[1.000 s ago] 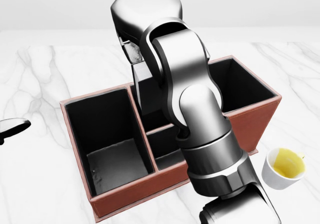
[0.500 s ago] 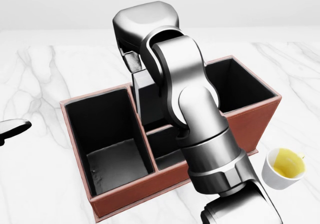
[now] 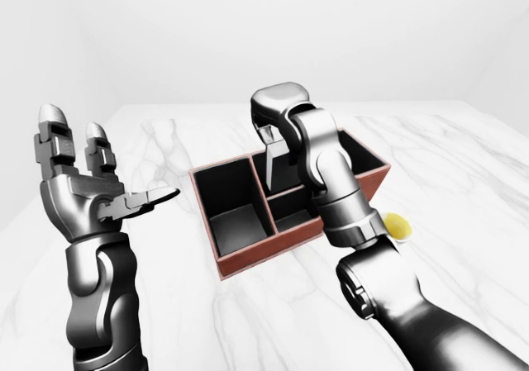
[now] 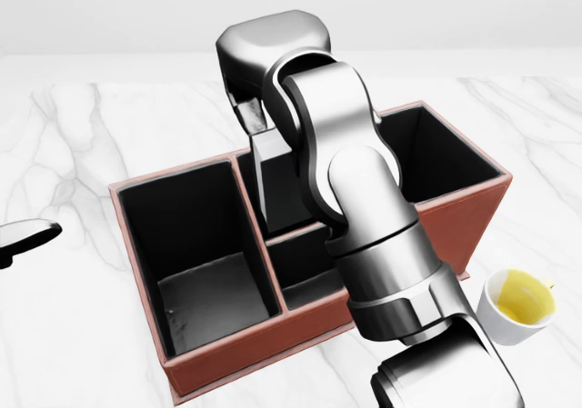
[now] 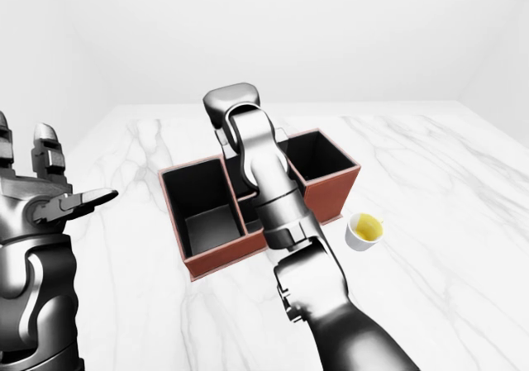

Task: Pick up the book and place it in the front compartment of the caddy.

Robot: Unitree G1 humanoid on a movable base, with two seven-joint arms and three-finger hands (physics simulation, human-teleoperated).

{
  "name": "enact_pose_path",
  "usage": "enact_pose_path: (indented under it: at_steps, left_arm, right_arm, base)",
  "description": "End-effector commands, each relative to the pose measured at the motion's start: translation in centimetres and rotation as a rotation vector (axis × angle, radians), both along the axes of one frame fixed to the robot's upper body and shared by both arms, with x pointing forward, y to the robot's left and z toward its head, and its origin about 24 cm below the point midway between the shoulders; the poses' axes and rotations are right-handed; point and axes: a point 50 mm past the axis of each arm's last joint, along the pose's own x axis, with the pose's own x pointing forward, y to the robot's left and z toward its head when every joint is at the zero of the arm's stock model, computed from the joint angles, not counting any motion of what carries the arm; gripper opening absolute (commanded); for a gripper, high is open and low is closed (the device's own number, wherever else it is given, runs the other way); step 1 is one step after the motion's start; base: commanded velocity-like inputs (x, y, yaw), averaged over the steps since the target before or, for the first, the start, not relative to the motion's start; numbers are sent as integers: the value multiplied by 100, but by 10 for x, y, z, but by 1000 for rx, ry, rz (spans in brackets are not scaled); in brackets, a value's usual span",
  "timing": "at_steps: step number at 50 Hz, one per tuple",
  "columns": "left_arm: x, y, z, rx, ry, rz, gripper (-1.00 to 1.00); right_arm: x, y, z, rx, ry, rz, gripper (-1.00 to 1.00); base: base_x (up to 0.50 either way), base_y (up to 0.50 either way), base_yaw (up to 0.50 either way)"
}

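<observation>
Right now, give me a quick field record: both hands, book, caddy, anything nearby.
right hand: over the caddy's middle, fingers closed on the book
book: dark, upright, lower end down inside the caddy
caddy: reddish-brown, black inside, on the marble table
left hand: raised, open, empty, left of the caddy
cup: white, yellow inside, right of the caddy

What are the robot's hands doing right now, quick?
Left hand: open, holding nothing.
Right hand: closed on the book, over the caddy.

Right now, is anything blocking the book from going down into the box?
Nothing visible does. The right hand holds the dark book upright over the caddy, with its lower end already inside a middle compartment. The cup stands apart.
</observation>
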Motion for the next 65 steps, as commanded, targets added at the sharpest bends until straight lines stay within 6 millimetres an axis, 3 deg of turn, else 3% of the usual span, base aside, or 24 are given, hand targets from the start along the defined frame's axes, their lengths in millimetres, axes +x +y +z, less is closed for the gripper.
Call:
enact_pose_path:
  at_steps: [1, 26, 53, 65]
  left_arm:
    - [12, -4, -16, -3, 84, 5, 100]
    - [9, -5, -14, -2, 72, 2, 100]
    - [9, -8, -19, 9, 91, -7, 100]
    - [7, -9, -18, 12, 86, -9, 100]
  right_arm:
    - [11, 4, -1, -41, 56, -14, -100]
    - [18, 6, -31, -87, 168, -25, -100]
    - [26, 0, -4, -124, 103, -67, -100]
    - [32, 0, -11, 14, 17, -17, -100]
  base:
    - [0, 0, 0]
    - [0, 0, 0]
    - [0, 0, 0]
    - [0, 0, 0]
